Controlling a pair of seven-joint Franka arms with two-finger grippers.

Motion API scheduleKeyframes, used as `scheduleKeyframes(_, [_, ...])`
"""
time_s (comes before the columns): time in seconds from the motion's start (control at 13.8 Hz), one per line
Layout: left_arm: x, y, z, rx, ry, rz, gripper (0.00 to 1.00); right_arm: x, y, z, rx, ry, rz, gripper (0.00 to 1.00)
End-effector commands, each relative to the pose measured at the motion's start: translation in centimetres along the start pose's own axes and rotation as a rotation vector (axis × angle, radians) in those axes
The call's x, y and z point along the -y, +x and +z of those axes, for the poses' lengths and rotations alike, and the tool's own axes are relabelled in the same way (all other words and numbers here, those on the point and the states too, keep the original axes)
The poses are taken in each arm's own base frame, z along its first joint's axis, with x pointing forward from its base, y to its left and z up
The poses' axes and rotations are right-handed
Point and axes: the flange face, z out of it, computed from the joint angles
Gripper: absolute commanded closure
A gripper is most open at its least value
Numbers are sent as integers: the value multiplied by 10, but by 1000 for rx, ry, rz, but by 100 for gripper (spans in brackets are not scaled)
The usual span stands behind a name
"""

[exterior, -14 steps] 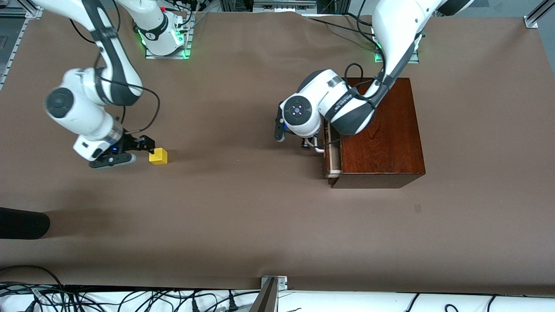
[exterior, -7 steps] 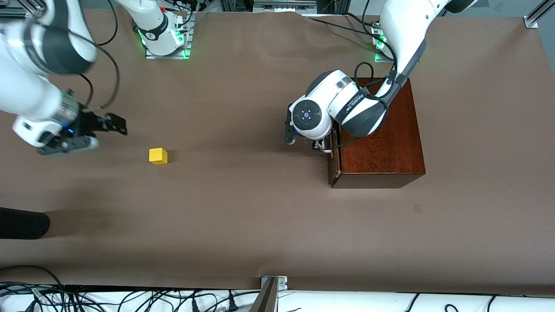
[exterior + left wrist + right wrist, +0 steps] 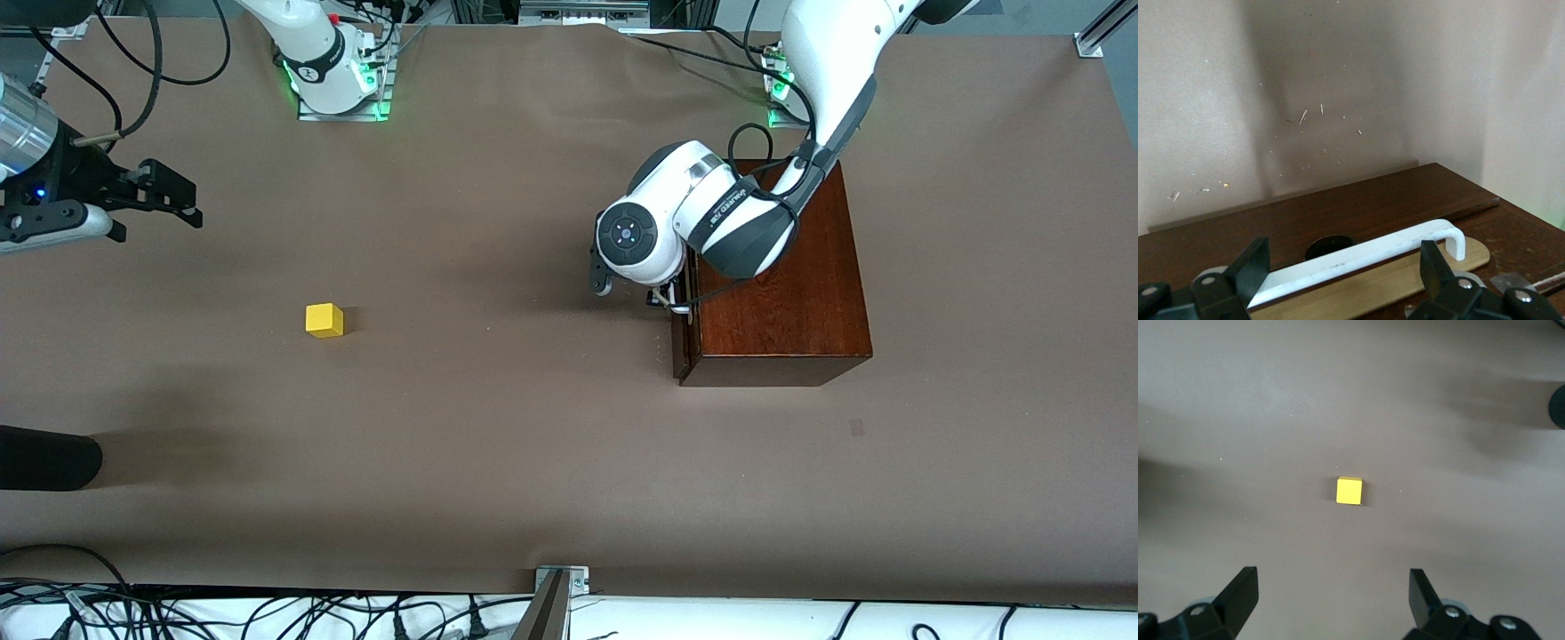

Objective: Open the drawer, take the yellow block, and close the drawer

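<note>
Drawer (image 3: 683,331) looks flush with its box. My left gripper (image 3: 1338,267) is spread wide, beside the white handle (image 3: 1365,254) without clamping it. I'd back straight off the front, no sideways drag. Right gripper (image 3: 147,197) is spread, empty, raised over the table; the yellow block (image 3: 324,320) sits below it on the paper.

Your block (image 3: 324,320) on the table (image 3: 498,444) toward the right arm's end, well apart from your drawer (image 3: 683,329), box (image 3: 778,276) toward the left arm's end
</note>
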Motion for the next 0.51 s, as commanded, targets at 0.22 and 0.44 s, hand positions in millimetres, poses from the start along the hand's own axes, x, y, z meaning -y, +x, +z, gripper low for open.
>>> scheduleKeyframes(0.22, [-31,-47,-109,-100,118,-101,0,-2,1,-2,13,-52,3,0])
scheduleKeyframes(0.44, [-34,-126,-153,-134,168,-202,0,0,3,-15,-12,-79,-6,0])
